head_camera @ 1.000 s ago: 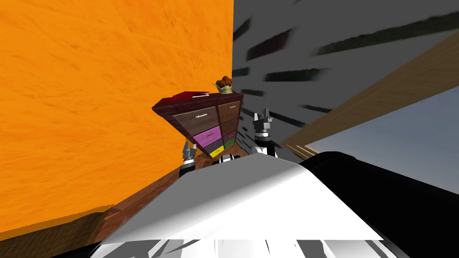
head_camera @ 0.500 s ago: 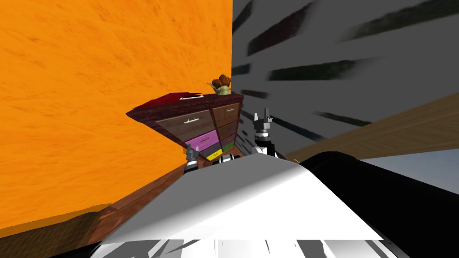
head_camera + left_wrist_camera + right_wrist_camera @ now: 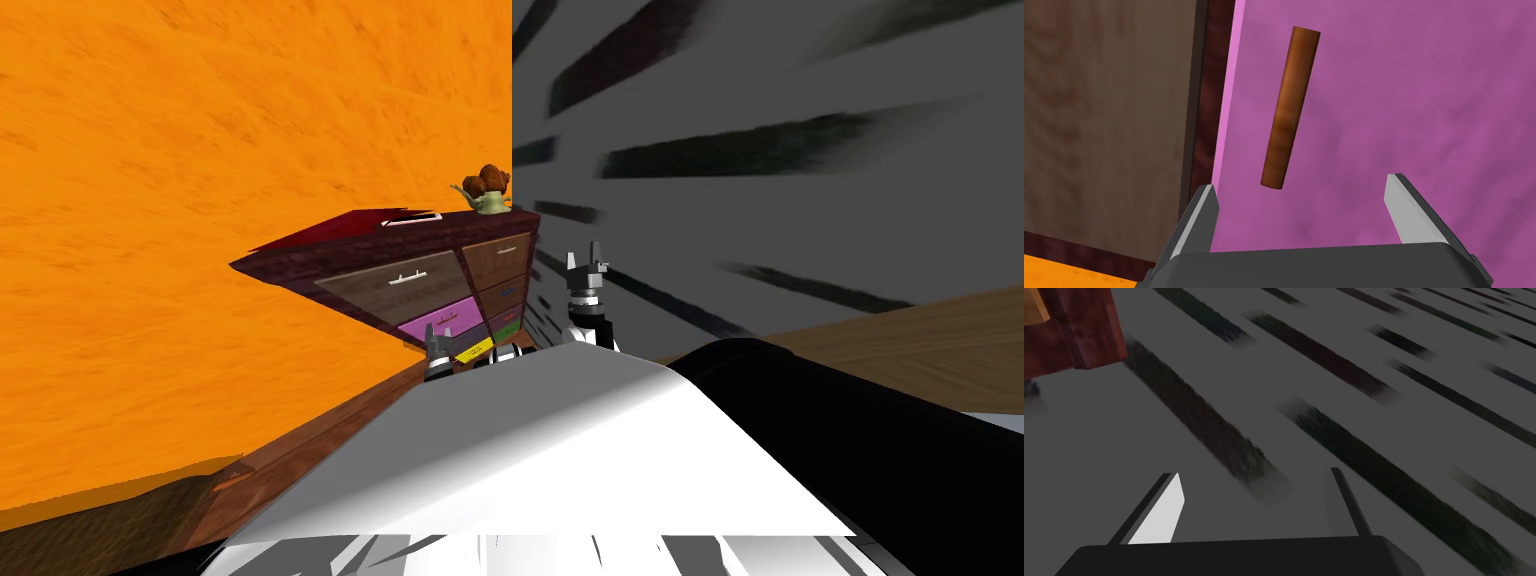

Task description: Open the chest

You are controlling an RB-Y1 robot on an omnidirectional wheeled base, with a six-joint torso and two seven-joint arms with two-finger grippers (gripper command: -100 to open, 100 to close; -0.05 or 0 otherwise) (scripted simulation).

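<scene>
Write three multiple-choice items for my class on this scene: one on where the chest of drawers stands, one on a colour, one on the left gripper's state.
1. Where does the chest of drawers stand?
A. In the middle of the room
B. In the corner between the orange wall and the grey streaked wall
C. Under a window

2. What colour is the drawer front facing the left gripper?
A. Purple
B. White
C. Green

3. How are the left gripper's fingers?
A. Shut on a handle
B. Shut on nothing
C. Open

Answers:
1. B: in the head view the two walls meet behind it.
2. A: purple lies ahead of the fingers in the left wrist view.
3. C: the fingers stand wide apart, and the brown bar handle is ungripped.
</scene>
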